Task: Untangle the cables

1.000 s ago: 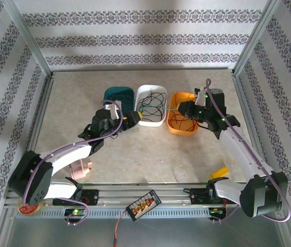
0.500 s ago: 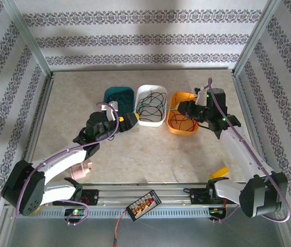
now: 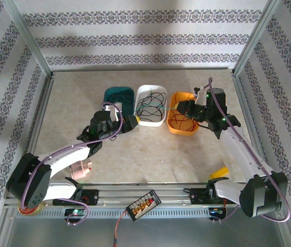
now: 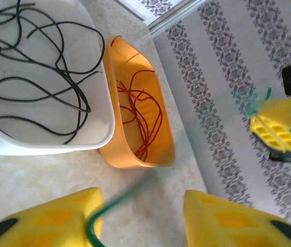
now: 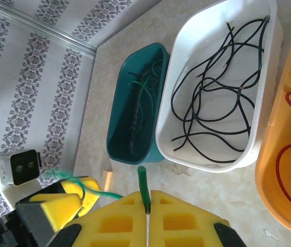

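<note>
Jaws of the right gripper (image 5: 148,206) pinched shut on the thin green cable (image 5: 142,177), left gripper (image 4: 142,216) parted, strand against one waffled yellow pad, moved slightly forward since half a second ago, glossy black cables (image 5: 212,98) coiled in rounded white plastic tub (image 5: 269,31), red cable (image 4: 145,118) in orange tub (image 4: 109,103).

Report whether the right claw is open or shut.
Shut on the green cable: in its wrist view the right claw has its yellow pads together, the cable pinched between them.
</note>
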Available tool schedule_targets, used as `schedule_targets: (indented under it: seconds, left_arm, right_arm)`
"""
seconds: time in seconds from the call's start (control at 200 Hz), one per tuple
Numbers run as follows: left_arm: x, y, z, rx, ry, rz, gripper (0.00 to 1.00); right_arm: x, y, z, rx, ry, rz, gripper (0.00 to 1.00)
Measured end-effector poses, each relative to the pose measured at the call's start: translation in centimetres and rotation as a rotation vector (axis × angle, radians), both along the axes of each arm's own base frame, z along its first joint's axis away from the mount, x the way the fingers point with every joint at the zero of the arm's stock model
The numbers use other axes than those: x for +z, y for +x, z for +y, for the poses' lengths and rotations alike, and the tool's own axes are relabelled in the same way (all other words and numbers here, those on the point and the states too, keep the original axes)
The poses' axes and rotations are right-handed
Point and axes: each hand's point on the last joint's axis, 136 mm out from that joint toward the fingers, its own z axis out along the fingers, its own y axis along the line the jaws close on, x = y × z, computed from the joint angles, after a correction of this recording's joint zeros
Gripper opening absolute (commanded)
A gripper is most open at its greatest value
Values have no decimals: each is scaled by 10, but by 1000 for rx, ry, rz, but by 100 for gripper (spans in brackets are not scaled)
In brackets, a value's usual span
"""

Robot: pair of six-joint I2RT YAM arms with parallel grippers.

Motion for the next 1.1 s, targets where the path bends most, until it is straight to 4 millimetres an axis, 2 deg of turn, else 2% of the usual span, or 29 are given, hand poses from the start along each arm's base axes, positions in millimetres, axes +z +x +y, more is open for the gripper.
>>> schedule_targets:
  seconds: [0.19,0.38,0.58,0.805,0.925,1.03,1.099]
  left_arm:
    - [-5,0,-8,-15,-6,11,19]
    - [-7,1,-32,-62,-13,11,19]
    - [-3,5,-43,-82,-43,-2,19]
    - [2,3,-46,-94,-59,-13,19]
    - [8,1,-41,-81,-63,-31,16]
    - [19,-4,-34,-64,-72,-65,10]
    - [26,-4,-26,-35,-77,-87,7]
  right_arm:
    - [-4,-4,17,21,-13,8,3]
    - [-19,-11,57,99,-27,32,3]
    - [-41,-20,94,177,-39,75,3]
    - [-50,-14,105,179,-23,89,4]
    - [-46,-12,106,176,-12,76,15]
    - [-44,-10,107,175,-2,68,38]
    - [-42,-10,108,174,4,63,47]
